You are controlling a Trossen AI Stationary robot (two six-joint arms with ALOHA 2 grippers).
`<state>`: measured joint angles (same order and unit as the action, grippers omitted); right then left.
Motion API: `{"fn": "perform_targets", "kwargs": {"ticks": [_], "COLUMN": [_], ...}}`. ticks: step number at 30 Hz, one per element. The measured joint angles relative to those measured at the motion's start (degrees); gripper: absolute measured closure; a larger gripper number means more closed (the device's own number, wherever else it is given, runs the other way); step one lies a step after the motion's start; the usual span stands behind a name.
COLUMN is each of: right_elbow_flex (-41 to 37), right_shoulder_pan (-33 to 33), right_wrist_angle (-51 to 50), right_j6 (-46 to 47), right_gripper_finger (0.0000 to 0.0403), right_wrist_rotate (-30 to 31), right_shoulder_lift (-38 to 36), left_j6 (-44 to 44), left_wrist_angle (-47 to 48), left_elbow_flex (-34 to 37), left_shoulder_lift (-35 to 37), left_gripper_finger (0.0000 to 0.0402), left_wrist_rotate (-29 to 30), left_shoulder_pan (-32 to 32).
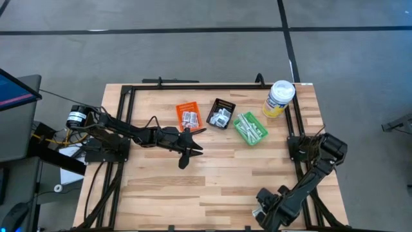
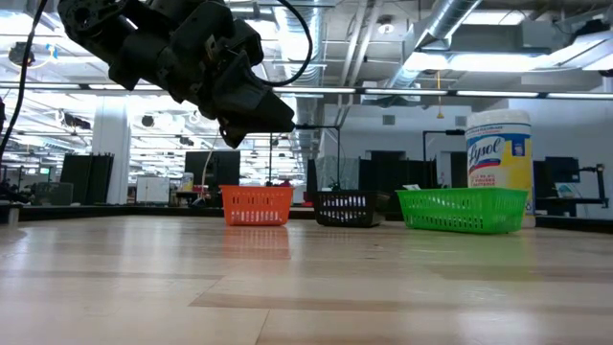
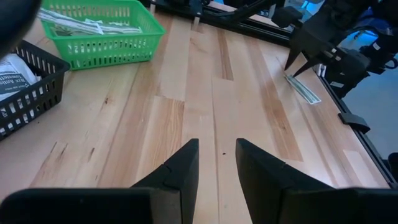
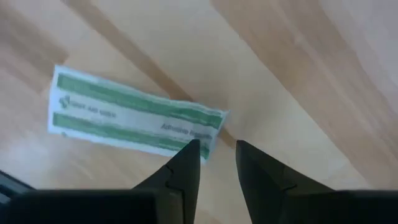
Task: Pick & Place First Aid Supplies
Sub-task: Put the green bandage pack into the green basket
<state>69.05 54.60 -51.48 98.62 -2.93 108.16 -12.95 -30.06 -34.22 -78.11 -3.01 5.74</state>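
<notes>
Right end effector [image 4: 211, 152], fingers slightly apart and empty, hovers over a green-striped packet [image 4: 134, 115] near the tabletop's [image 1: 219, 180] front-right edge; left end effector [image 3: 214, 158], likewise parted, hangs above bare mid-tabletop.

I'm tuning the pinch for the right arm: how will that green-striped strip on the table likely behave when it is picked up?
The green-striped strip lies flat against the wood, so it is probably thin, light paper and may slide rather than lift. One corner looks slightly raised, suggesting it flexes easily and would droop when held by an end. The right gripper hovers over that end, fingers slightly apart.
</notes>
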Motion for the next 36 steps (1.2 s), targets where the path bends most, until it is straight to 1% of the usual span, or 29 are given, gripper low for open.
{"fn": "perform_targets", "kwargs": {"ticks": [4, 8, 12, 17, 20, 24, 26, 27, 29, 32, 36], "right_elbow_flex": [-1.0, -3.3, -4.0, -4.0, -4.0, -3.5, -3.2, -2.9, -2.6, -2.7, -2.7], "right_shoulder_pan": [-0.4, -0.4, -0.4, -1.0, -1.6, -2.8, -3.8, -4.5, -5.6, -7.7, -12.3], "right_wrist_angle": [1.1, 5.4, 6.3, 5.4, 5.3, 4.1, 0.7, -1.1, -4.0, -10.9, -20.7], "right_j6": [4.0, 4.5, 4.2, 3.3, 2.8, -2.9, -5.8, -6.8, -8.4, -9.3, -10.2], "right_gripper_finger": [0.0305, 0.0310, 0.0337, 0.0393, 0.0394, 0.0399, 0.0401, 0.0400, 0.0399, 0.0402, 0.0400], "right_wrist_rotate": [0.9, 1.0, 0.8, 0.2, -0.1, 0.1, 2.2, 4.4, 9.8, 17.2, 28.5], "right_shoulder_lift": [0.0, -0.5, -0.3, -0.3, -0.4, -1.4, -2.2, -3.0, -5.0, -7.4, -10.8], "left_j6": [0.0, 0.0, 0.0, 0.1, 0.2, 0.2, 0.2, 0.2, 0.2, 0.2, 0.2], "left_wrist_angle": [0.0, 0.0, 0.0, 0.0, 0.0, 0.0, 0.0, 0.0, 0.0, 0.0, 0.0], "left_elbow_flex": [0.0, 0.0, 0.0, 0.0, 0.0, 0.0, 0.0, 0.0, 0.0, 0.0, 0.0], "left_shoulder_lift": [0.0, 0.0, 0.0, 0.0, 0.0, 0.0, 0.0, 0.0, 0.0, 0.0, 0.0], "left_gripper_finger": [0.0296, 0.0296, 0.0296, 0.0296, 0.0296, 0.0296, 0.0296, 0.0296, 0.0296, 0.0296, 0.0296], "left_wrist_rotate": [0.0, 0.0, 0.0, 0.0, 0.0, 0.0, 0.0, 0.0, 0.0, 0.0, 0.0], "left_shoulder_pan": [0.0, 0.0, 0.0, 0.0, 0.0, 0.0, 0.0, 0.0, 0.0, 0.0, 0.0]}}
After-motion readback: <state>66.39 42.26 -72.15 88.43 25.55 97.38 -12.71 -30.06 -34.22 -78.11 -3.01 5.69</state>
